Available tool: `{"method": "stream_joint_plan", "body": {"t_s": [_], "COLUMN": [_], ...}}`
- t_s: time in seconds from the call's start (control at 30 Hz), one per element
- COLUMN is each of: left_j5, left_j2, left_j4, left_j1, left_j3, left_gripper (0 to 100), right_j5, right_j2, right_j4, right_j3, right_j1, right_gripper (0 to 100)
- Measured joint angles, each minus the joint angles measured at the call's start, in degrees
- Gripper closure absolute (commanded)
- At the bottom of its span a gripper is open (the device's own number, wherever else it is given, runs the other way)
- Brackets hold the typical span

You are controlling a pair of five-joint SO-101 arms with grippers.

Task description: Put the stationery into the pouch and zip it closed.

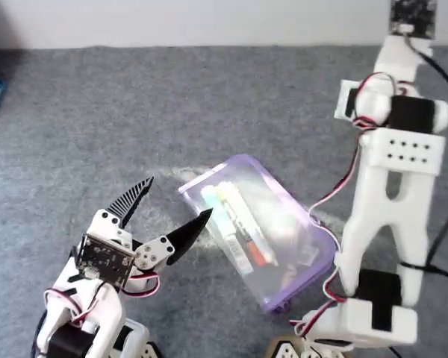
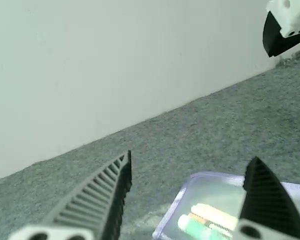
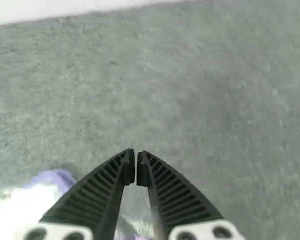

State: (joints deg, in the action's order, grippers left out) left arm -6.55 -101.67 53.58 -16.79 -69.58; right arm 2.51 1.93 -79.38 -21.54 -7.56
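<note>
Zipping remains: left end effector [image 1: 180,196], jaws apart, should pin the clear purple-edged plastic pouch [image 1: 284,216] just ahead of it while right end effector [image 3: 135,167], jaws together, draws it shut.

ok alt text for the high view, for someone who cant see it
A clear, purple-edged pouch holding stationery lies on a grey carpet. The left gripper, open, points at it from the picture's lower left; the right arm stands at the pouch's right side.

Clear, purple-edged pouch [image 1: 287,220] lies flat, slantwise on the grey carpet [image 1: 97,119], stationery [image 1: 237,224] inside
</note>
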Motion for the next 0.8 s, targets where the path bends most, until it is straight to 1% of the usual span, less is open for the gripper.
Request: {"method": "stream_joint_plan", "body": {"t_s": [0.17,0.37,0.43,0.53,0.63,0.73,0.8], "left_j5": [0.0,0.0,0.0,0.88,3.96,5.19,5.54], "left_j2": [0.0,0.0,0.0,0.0,0.0,0.0,0.0], "left_j4": [0.0,0.18,2.02,6.95,11.25,13.8,14.68], "left_j1": [4.31,14.42,16.97,20.13,22.95,24.53,24.88], "left_j3": [0.0,0.0,0.0,0.0,0.0,0.0,0.0], "left_gripper": [65,66,66,67,75,87,96], "right_j5": [0.26,0.35,0.35,0.35,0.35,2.2,3.78], "right_j2": [5.54,12.75,15.3,20.57,27.78,36.31,42.81], "right_j4": [-7.38,-18.81,-20.84,-21.01,-20.92,-20.04,-17.49], "right_j3": [0.0,0.0,0.26,4.22,11.87,22.24,30.33], "right_j1": [-0.62,-0.53,-0.53,-0.53,-1.41,-1.05,-1.05], "right_gripper": [99.1,99.1,99.1,99.1,99.1,99.1,99.1]}}
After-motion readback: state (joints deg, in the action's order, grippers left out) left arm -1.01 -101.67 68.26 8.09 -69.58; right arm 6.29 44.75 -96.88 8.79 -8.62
